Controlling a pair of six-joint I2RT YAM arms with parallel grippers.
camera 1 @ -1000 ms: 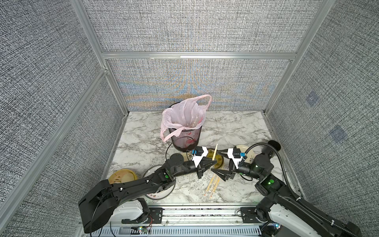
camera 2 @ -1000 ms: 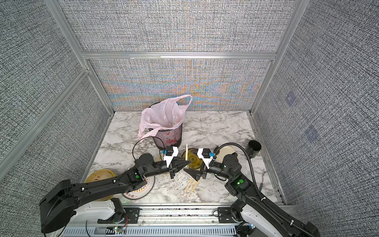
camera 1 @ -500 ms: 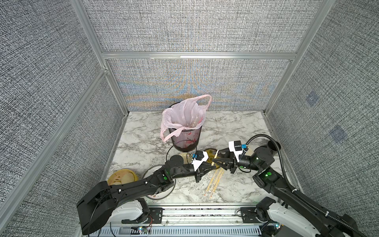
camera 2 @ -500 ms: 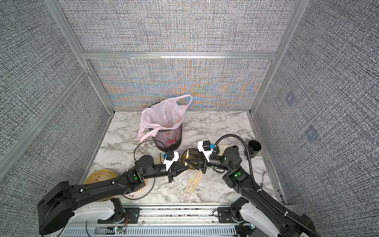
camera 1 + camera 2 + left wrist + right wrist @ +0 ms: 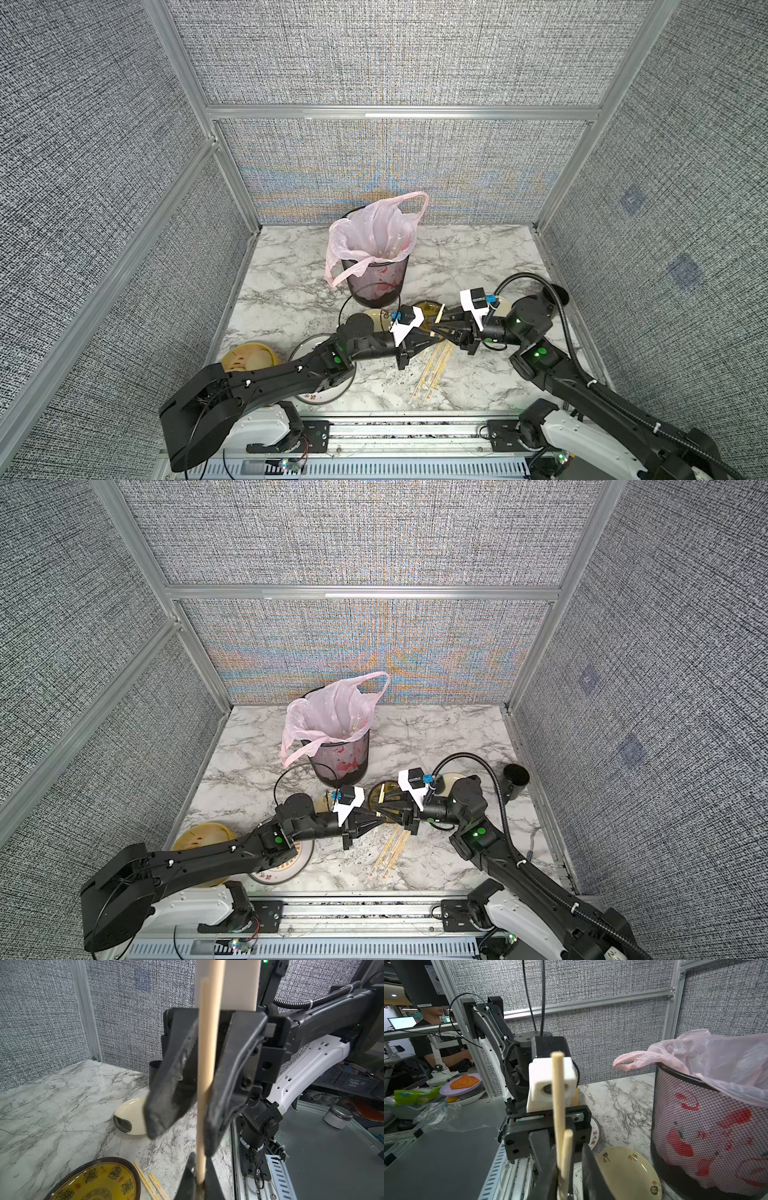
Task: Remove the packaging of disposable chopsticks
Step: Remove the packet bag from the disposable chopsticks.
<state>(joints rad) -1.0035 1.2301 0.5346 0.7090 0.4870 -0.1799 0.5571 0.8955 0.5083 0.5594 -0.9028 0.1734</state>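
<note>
Here, near the front of the table [image 5: 291, 286], the two arms meet tip to tip, and a chopstick pair [image 5: 439, 316] is held between them. The left hand [image 5: 430, 337] is clamped on the lower end of the pair. The right hand [image 5: 442, 327] sets its fingers [image 5: 226, 1076] against the sticks just above, closing but not yet gripping them. The pair stands tilted, clear of the surface: two thin round pale bamboo sticks, one end reaching past the other in the right wrist view. Whether any sleeve clings to them I cannot tell.

Below the hands, loose chopsticks [image 5: 435, 365] lie in a fanned bundle on the marble, their near ends close to the table's front edge and the ribbed aluminium rail [image 5: 415, 428]. The packaging [image 5: 420, 390] shows on these as clear glossy film with small orange marks.

Around the hands the room is tight: a dark-rimmed yellow bowl [image 5: 428, 309] just behind, a cream dish [image 5: 502, 306] under the right wrist, a black cup [image 5: 560, 294] near the right wall, a patterned plate [image 5: 328, 395] under the left forearm. The black mesh bin [image 5: 376, 286], lined with a thin pink bag [image 5: 374, 232], stands behind the bowl. Bare veined marble lies open to the bin's right and left, up to the woven grey walls.
</note>
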